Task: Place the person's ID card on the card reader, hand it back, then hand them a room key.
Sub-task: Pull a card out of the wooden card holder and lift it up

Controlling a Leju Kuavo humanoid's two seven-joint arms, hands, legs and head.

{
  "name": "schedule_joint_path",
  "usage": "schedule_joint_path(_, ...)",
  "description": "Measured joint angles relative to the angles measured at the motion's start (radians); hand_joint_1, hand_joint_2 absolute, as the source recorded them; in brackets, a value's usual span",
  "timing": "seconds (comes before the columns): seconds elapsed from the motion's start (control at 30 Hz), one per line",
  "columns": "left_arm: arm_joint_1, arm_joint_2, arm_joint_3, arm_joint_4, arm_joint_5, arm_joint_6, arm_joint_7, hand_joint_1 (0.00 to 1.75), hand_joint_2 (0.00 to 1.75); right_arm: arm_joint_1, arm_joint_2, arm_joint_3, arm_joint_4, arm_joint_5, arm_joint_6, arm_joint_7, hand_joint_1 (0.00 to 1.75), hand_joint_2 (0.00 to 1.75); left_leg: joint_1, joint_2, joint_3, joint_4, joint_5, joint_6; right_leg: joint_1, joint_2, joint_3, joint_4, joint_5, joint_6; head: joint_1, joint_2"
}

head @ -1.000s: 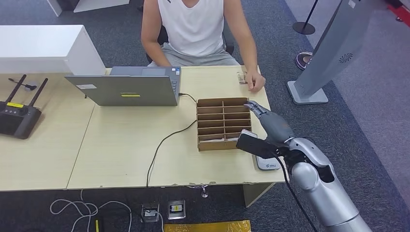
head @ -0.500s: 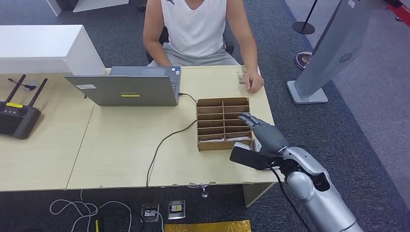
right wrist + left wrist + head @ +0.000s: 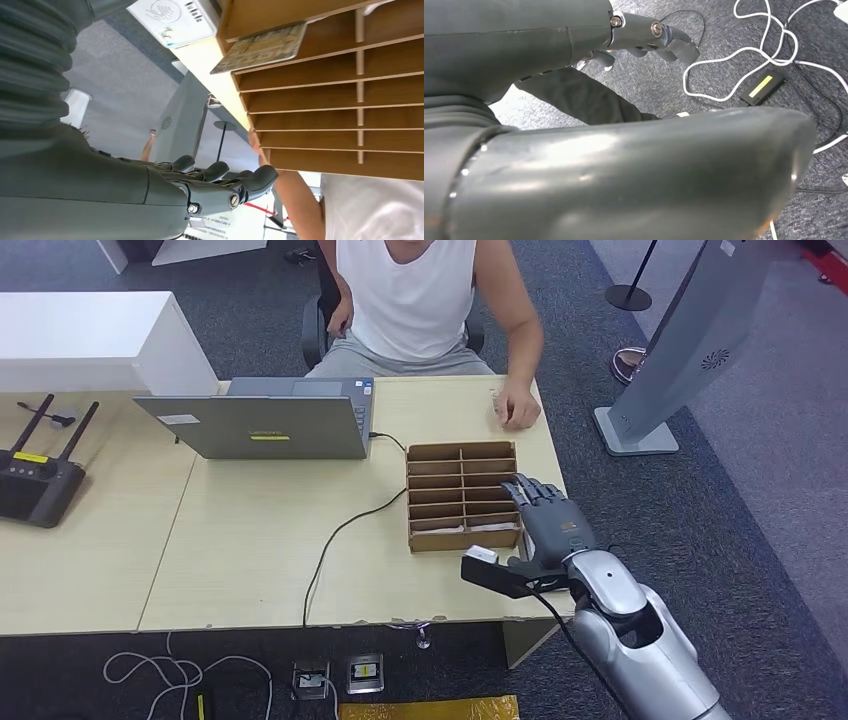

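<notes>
Head view: right hand (image 3: 550, 525) pulled back beside wooden organizer (image 3: 462, 496), fingers spread, empty; person's hand (image 3: 518, 410) stays.

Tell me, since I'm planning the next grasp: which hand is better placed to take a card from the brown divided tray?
The right hand: it hovers open beside the brown cardboard divided tray, near a patterned card. The left hand hangs over the floor.

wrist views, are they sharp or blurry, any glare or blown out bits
Left wrist view: the near grey cover is soft and carries pale sheen streaks, while the carpet and white cable behind are sharp. Right wrist view: the wooden organizer and white card reader are crisp, the background past the robot hand is washed out bright. Head view: evenly lit, no glare.
</notes>
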Motion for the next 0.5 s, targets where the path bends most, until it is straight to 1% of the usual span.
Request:
schedule_joint_path(0.37, 0.0, -0.002, 0.001, 0.0, 0.001, 0.0, 0.0, 0.0, 0.0, -0.006, 0.018, 0.011, 0.03, 0.004, -0.004, 0.003, 0.0, 1.75, 0.0, 0.0, 0.0, 0.0, 0.0, 0.0, 0.0, -0.001, 0.0, 0.0, 0.0, 0.0, 0.0, 0.0)
schedule_joint_path(0.5, 0.001, -0.003, 0.002, 0.0, 0.0, 0.0, 0.0, 0.0, 0.0, -0.006, 0.029, 0.02, 0.053, 0.022, -0.026, 0.01, 0.0, 1.75, 0.0, 0.0, 0.0, 0.0, 0.0, 0.0, 0.0, -0.001, 0.0, 0.0, 0.0, 0.0, 0.0, 0.0)
